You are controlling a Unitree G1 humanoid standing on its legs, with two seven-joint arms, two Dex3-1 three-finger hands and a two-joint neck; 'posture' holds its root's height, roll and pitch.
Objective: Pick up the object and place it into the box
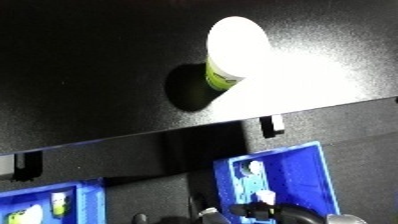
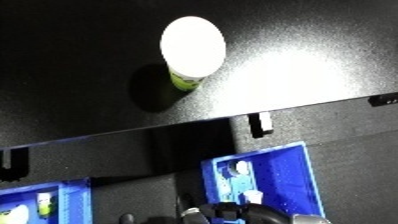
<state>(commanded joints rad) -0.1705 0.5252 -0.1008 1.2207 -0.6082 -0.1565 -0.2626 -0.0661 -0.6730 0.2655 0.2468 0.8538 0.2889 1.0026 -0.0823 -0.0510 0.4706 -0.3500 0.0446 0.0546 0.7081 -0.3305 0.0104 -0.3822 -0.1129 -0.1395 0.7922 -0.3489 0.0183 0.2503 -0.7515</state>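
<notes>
Robot hand (image 2: 233,214) at lower edge, finger state indiscernible; white-lidded cup (image 2: 191,50) upright on black table (image 2: 71,60); blue bins (image 2: 266,175) below.

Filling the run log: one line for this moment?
cup: upright on black table | blue bin: below table edge | hands: partly visible at lower edge

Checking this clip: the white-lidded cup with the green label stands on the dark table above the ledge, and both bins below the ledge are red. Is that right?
Not quite. The white-lidded cup with the green label does stand on the dark table above the ledge, but the two bins below it, one at the right and one at the lower left, are blue, not red. The left eye view shows both.
</notes>
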